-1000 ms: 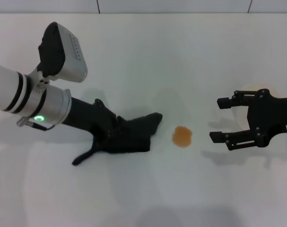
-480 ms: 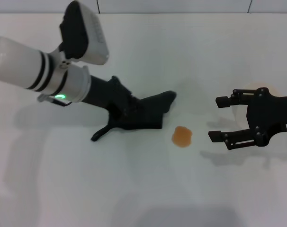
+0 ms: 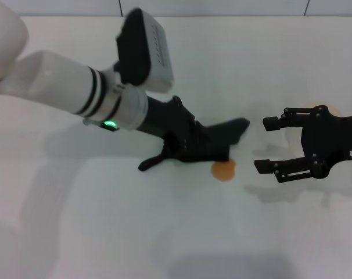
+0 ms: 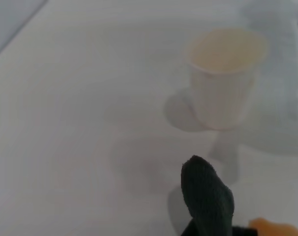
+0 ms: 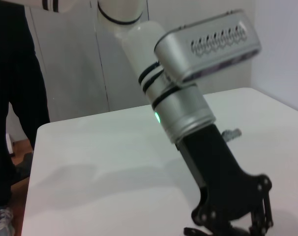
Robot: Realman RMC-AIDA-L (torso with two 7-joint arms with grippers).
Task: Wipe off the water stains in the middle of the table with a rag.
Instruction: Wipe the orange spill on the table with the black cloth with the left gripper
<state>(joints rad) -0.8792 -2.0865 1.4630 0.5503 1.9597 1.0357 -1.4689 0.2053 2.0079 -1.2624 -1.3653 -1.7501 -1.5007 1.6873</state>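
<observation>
Since the earlier frames our left gripper (image 3: 193,146) has carried the rag (image 3: 214,145) to the right across the table (image 3: 77,221), from well left of the stain to its edge. In the head view the gripper is clamped on the black cloth and is almost buried in it, so we cannot tell how wide the fingers stand apart. The front corner of the rag points toward the right, and its lower edge now covers the upper rim of the water stains (image 3: 225,170), which is one small orange-brown blot near the middle of the table. One thin tail of the cloth trails to the lower left and lies on the surface.

In the left wrist view we see the tip of the rag (image 4: 207,199) with a part of the orange blot (image 4: 276,228) just beside it, and a pale paper cup (image 4: 224,78) standing upright farther away.

Our right gripper (image 3: 268,144) hovers to the right of the stain, apart from it, with its jaws wide apart and nothing between them. The cup (image 3: 333,110) is mostly hidden behind it.
</observation>
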